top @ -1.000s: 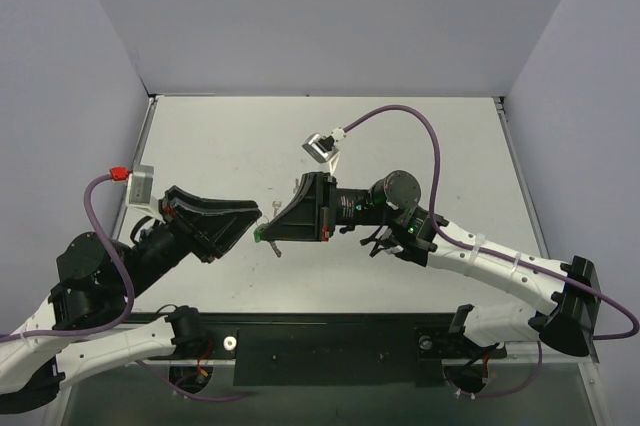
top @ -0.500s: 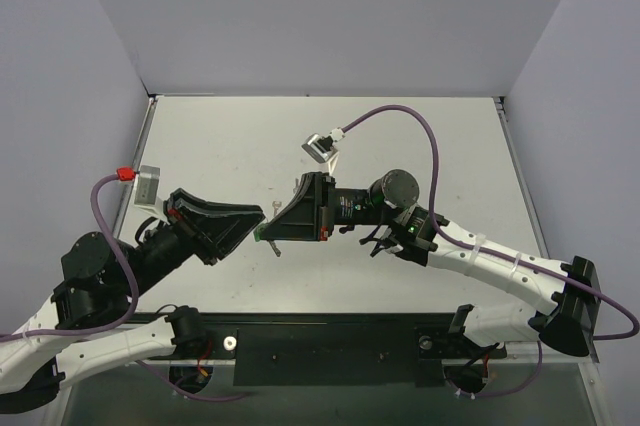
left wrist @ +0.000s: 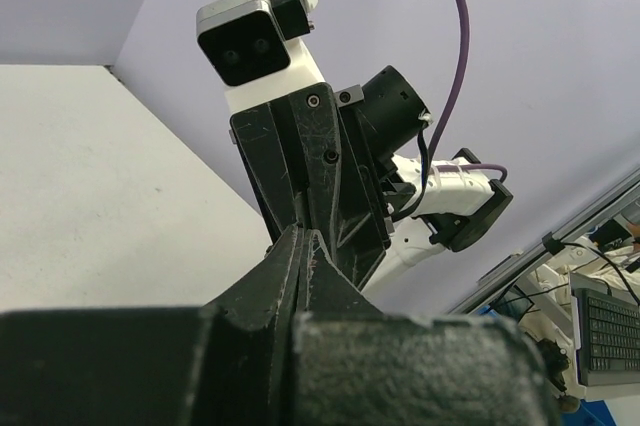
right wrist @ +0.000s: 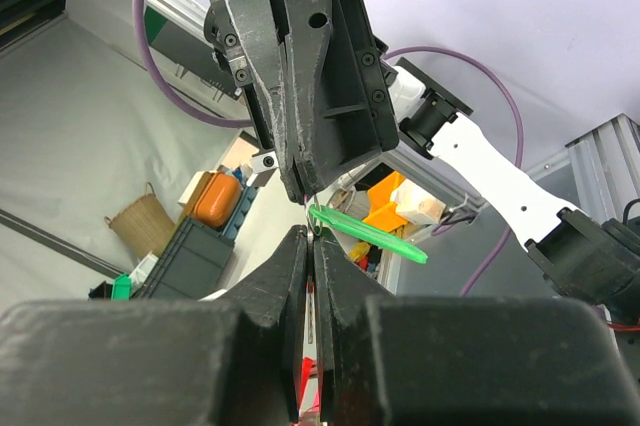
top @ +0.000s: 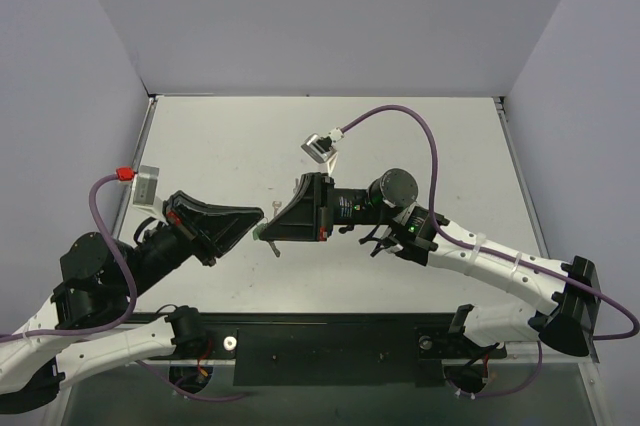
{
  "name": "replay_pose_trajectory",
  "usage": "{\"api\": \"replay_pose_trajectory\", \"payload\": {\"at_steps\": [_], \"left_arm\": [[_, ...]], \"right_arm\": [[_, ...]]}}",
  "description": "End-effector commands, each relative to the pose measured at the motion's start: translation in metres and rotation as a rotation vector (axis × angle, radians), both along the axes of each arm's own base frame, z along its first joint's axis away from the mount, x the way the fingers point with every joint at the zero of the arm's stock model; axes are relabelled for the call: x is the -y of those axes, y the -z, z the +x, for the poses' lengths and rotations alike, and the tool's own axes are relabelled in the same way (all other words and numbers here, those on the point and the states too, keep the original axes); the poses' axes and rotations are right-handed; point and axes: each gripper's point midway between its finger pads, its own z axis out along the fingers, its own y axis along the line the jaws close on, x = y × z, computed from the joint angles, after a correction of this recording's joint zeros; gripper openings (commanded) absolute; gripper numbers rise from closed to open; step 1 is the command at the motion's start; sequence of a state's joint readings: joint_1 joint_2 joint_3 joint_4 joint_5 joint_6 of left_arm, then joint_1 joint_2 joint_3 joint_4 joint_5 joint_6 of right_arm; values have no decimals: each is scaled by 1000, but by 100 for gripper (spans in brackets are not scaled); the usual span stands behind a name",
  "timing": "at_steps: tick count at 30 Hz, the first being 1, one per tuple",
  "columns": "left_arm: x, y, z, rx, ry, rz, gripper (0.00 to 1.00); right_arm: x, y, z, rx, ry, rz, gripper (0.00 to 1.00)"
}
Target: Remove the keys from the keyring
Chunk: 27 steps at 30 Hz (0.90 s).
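In the top view my two grippers meet tip to tip above the table's middle. My left gripper [top: 252,220] is shut on the thin wire keyring [right wrist: 312,214]. My right gripper [top: 268,232] is shut on a flat silver key seen edge-on between its pads [right wrist: 313,281]. The green-headed key [right wrist: 366,235] sticks out sideways at the right jaw tips, and it also shows in the top view [top: 259,236]. A bare silver key [top: 277,209] points away behind the tips, and another thin piece [top: 276,247] hangs in front. The blue-headed key is hidden. In the left wrist view my left gripper [left wrist: 303,238] is shut just in front of the right gripper's tips.
The white table [top: 420,136] has raised edges on the left and right and grey walls behind. Purple cables loop over both arms. A black base plate [top: 330,346] lies at the near edge.
The left arm has shifted slightly. Both grippers stay shut and tip to tip, with the keys between them.
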State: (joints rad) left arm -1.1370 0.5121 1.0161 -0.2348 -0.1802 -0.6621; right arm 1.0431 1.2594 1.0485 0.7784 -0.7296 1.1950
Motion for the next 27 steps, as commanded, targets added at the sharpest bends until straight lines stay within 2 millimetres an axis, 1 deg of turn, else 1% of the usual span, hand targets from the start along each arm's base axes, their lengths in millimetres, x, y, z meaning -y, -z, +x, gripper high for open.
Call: {"api": "replay_pose_trajectory", "payload": {"at_steps": [1,9,18,24,25,27], "left_arm": [[7,1,-10,15,64,28,0],[15,10,-20,30,134,116,0],[19,20,-25,25,168,163,0],[19,25,-24,24,167,183,0],[21,26,-28,28,191,189,0],[22,27,-28,28,195,200,0]], "right_arm": [[11,-34,-7,89,11,100,0],[14,-27,-8,97,24,72,0],[18,-25,-3,101,45,57,0],[21,-26,0,102,55,54,0],[22,-26,0,103,55,54,0],[24,-28,2,105,61,56,0]]}}
